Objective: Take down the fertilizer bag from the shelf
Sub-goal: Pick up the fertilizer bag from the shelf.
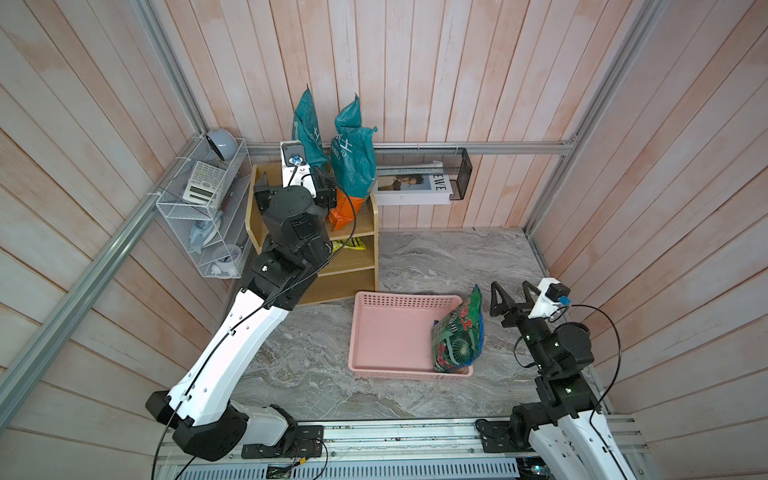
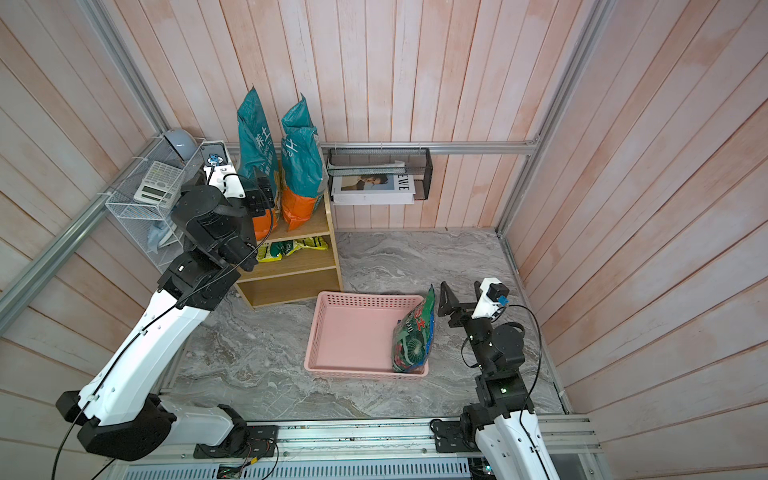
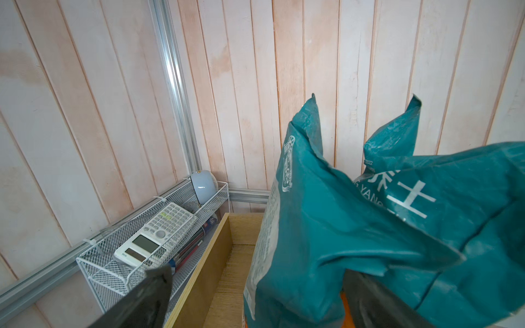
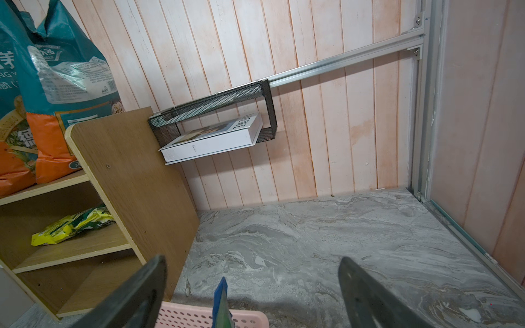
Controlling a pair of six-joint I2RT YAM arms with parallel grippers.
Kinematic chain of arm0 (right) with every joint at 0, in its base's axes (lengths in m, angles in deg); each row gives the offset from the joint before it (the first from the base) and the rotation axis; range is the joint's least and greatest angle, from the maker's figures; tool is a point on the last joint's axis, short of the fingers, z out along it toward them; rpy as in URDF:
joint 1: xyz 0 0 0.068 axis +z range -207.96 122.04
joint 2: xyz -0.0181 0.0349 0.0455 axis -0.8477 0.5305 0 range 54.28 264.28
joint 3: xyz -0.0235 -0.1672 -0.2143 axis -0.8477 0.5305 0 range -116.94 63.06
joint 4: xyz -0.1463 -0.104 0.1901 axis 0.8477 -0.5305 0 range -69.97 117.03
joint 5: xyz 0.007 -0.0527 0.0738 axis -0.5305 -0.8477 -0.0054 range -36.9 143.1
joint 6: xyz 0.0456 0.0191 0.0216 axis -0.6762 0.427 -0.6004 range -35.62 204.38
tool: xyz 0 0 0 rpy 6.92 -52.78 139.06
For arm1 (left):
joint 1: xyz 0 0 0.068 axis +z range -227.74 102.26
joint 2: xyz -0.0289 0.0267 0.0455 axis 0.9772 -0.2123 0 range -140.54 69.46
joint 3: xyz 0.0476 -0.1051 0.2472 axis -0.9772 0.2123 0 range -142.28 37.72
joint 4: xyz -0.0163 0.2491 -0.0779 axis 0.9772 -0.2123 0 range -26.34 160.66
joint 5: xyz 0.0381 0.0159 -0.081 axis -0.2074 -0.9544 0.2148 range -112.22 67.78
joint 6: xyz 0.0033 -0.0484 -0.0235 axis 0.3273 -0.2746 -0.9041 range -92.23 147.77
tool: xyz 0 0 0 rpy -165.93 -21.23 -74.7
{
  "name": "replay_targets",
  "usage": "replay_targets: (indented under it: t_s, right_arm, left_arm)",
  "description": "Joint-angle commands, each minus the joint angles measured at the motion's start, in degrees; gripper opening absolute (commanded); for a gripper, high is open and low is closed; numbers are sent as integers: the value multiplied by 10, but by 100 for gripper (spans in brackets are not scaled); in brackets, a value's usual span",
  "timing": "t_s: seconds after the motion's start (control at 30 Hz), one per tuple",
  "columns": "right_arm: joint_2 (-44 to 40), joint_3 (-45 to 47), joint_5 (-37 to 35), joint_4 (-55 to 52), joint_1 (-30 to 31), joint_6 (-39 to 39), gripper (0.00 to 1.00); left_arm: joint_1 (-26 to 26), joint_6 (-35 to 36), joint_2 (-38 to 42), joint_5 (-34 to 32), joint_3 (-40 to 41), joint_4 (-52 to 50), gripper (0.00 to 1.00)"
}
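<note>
Grey marbled tabletop: carries a light-wood shelf in the back corner and a pink basket near the middle, just in front of the shelf.
Shelf, top tier: two upright teal-and-orange bags side by side, the corner-side bag and the outer bag.
Middle tier: a yellow packet, lying flat.
Basket: a green bag leaning against one end wall.

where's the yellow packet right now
In both top views the yellow packet lies on the middle tier of the back-left wooden shelf, under the two teal bags on top.
</note>
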Motion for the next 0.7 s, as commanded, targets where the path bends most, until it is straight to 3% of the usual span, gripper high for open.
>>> replay_targets:
  t_s: [0.0,0.1,0.2,0.23,0.27,0.37,0.53,0.67]
  right_arm:
    - [-6,3,6,6,1,0,98]
    - [-6,3,6,6,1,-1,98]
    - [-5,4,6,7,1,0,98]
    - [-5,4,6,8,1,0,98]
    - [-6,4,6,8,1,1,98]
    - [-5,4,6,9,1,0,98]
    - [-6,3,8,8,1,0,98]
    - [-5,3,10,8,1,-1,98]
  left_arm:
    - [22,-25,-29,35,-36,-56,100]
    - [50,-74,-50,65,-74,-96,100]
    - [56,-92,-50,93,-81,-106,84]
    - [56,-102,-47,97,-78,-108,82]
    - [56,-118,-41,104,-76,-113,82]
    - [56,-174,-8,140,-54,-129,100]
    - [49,-237,89,211,67,-76,100]
    - [22,-203,94,202,69,-98,100]
